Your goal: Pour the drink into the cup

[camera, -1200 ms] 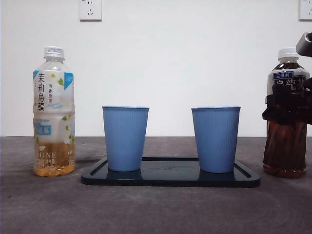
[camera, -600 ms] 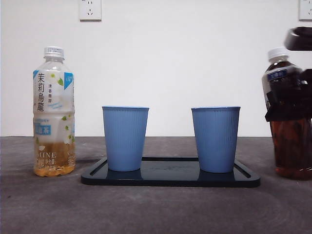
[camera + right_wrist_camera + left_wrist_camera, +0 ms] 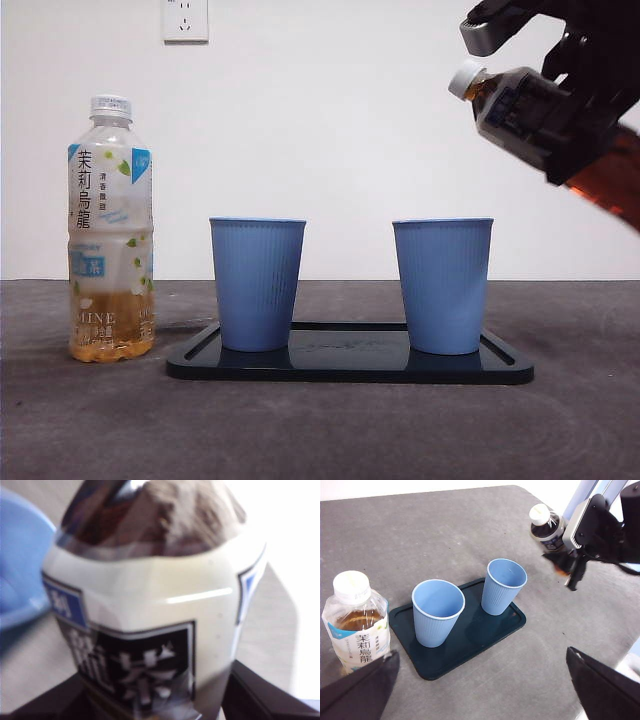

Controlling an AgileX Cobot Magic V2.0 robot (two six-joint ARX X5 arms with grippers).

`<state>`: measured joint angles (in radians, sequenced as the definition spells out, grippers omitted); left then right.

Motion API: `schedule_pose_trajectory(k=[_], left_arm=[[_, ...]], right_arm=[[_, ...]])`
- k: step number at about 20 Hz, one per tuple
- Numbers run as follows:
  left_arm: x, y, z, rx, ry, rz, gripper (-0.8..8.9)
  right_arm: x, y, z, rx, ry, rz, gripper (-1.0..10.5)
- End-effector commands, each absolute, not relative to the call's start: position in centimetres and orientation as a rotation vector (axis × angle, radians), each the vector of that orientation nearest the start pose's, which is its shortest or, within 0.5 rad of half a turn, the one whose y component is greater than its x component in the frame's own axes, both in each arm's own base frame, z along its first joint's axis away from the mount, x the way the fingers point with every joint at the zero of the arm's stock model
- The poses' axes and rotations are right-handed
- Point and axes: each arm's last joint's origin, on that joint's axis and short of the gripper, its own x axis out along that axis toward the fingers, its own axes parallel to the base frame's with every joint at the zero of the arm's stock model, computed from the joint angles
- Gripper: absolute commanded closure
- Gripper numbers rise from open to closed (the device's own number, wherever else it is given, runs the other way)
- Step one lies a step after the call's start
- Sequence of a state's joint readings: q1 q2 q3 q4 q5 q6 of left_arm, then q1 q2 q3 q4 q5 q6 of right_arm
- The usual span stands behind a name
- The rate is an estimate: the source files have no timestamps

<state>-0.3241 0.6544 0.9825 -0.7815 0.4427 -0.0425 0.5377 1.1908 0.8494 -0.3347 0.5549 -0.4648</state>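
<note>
Your right gripper (image 3: 585,120) hangs high in the air, well above the tabletop (image 3: 320,430), its fingers (image 3: 260,692) clamped on the dark tea bottle (image 3: 545,125) and the wrist rolled so the bottle tilts with its neck still higher than its base. Your left gripper (image 3: 480,687) waits, raised over the tabletop; its fingers (image 3: 360,690) stand wide apart with nothing between them.

Grey table (image 3: 320,430): tray (image 3: 350,365), pale tea bottle (image 3: 111,230).
</note>
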Motion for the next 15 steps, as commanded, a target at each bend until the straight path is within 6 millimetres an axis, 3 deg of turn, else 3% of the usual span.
schedule_pose_trajectory(k=[1, 6, 15], left_arm=[[9.8, -4.7, 36.4, -0.057, 0.456, -0.750, 2.88], [9.8, -4.7, 36.4, -0.056, 0.455, -0.750, 2.88], [9.8, -4.7, 36.4, -0.062, 0.459, -0.749, 2.88]], right_arm=[[21.8, 11.7, 28.7, -0.959, 0.518, 0.076, 7.0], [21.0, 12.2, 28.8, -1.205, 0.558, 0.012, 7.0], [20.8, 12.6, 28.2, -1.433, 0.623, -0.019, 7.0]])
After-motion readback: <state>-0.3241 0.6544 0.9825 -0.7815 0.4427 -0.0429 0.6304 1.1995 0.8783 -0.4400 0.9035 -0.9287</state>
